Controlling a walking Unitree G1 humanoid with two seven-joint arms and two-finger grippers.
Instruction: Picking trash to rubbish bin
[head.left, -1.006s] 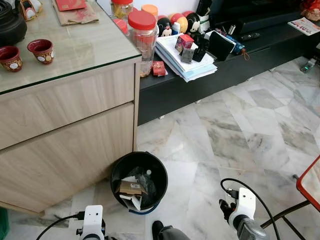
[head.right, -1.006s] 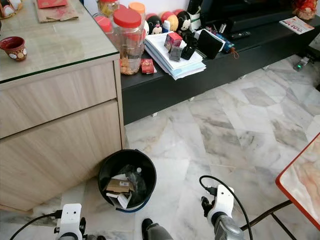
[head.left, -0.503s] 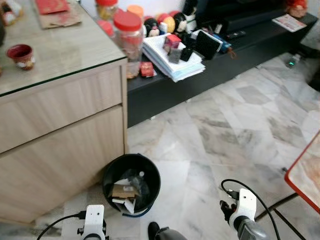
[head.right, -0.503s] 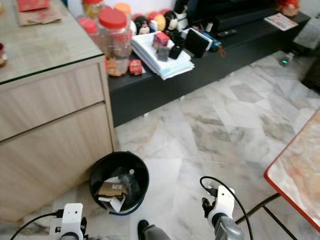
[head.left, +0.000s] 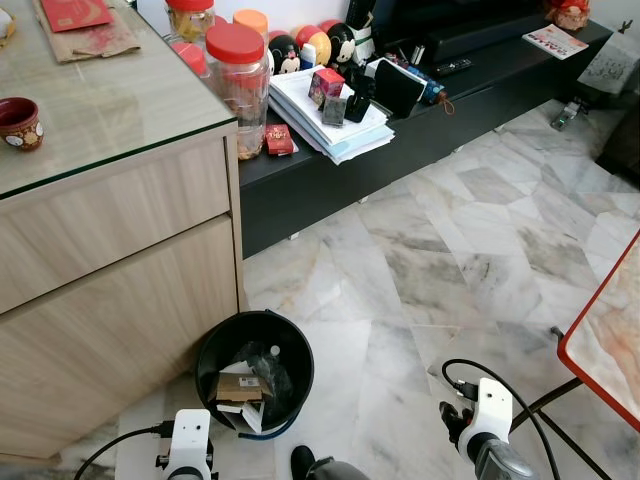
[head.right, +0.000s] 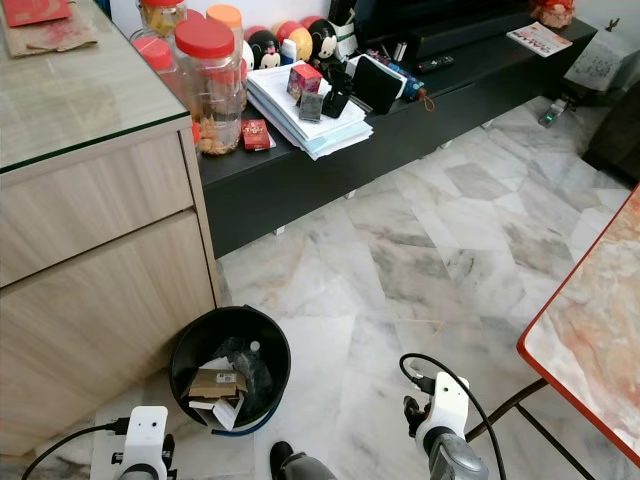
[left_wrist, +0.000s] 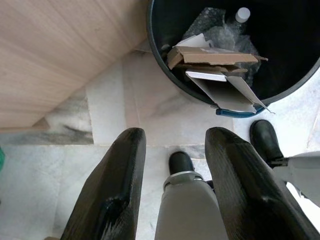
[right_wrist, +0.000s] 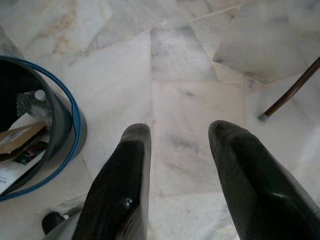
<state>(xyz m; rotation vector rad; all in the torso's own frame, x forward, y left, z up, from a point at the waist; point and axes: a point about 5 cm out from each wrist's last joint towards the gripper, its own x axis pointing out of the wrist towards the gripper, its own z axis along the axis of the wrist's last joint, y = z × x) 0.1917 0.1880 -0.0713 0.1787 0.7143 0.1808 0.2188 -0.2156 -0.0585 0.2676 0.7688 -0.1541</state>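
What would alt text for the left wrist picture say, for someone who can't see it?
The robot's left hand, its two black fingers apart and empty, hangs above a marble floor beside a black rubbish bin holding a flattened cardboard box and white paper. A wooden cabinet stands next to the bin.

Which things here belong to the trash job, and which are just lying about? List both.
For the job: black rubbish bin, cardboard scraps inside it, left claw and right claw, both open and empty.

Lying about: red-lidded jar, paper stack, red cup.

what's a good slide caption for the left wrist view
Open left gripper hanging above marble floor, beside black rubbish bin holding cardboard.
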